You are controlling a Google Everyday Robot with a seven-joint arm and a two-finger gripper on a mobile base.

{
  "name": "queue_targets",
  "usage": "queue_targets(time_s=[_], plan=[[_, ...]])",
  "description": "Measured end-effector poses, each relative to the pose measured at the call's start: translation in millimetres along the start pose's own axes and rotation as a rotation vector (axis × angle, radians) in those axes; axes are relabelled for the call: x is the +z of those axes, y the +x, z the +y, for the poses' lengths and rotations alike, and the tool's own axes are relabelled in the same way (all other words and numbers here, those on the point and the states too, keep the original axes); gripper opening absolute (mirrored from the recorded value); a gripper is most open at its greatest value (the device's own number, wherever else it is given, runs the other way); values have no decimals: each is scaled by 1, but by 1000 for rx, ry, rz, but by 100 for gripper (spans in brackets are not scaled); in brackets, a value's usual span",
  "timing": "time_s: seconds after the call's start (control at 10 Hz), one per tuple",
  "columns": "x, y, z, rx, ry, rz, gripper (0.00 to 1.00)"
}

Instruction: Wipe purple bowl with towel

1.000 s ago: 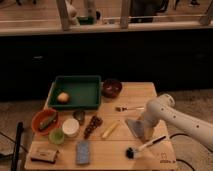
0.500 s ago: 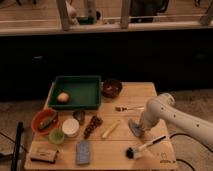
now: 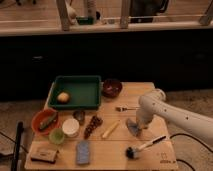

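Camera view: a brush [image 3: 142,148] lies near the table's [image 3: 117,150] front edge. At mid-right the gripper [image 3: 136,127] meets the towel [image 3: 130,125]; its grip cannot be told. The purple bowl [image 3: 112,88] sits at the far edge, beside the green tray [image 3: 75,106].

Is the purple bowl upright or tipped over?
Upright: the bowl faces up beside the tray. The gripper is at the towel, apart from the bowl.

The gripper [image 3: 134,128] hung low at the towel [image 3: 130,124], near the counter's [image 3: 142,92] right edge. The purple bowl [image 3: 112,88] stood at its 11 o'clock, with a fork [image 3: 125,108] lying across that path and bare wood either side. A yellow stick [image 3: 110,129] lay at 9 o'clock and a brush [image 3: 142,147] at 6 o'clock. The green tray [image 3: 75,92] closed the bowl's 9 o'clock side.
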Motion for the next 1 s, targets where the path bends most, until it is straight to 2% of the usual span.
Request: queue_targets(time_s=[0.2, 0.4, 1.0], plan=[[-8, -10, -18, -27, 1, 25, 0], [-28, -24, -39, -57, 3, 57, 0], [-54, -25, -39, -79, 21, 96, 0]])
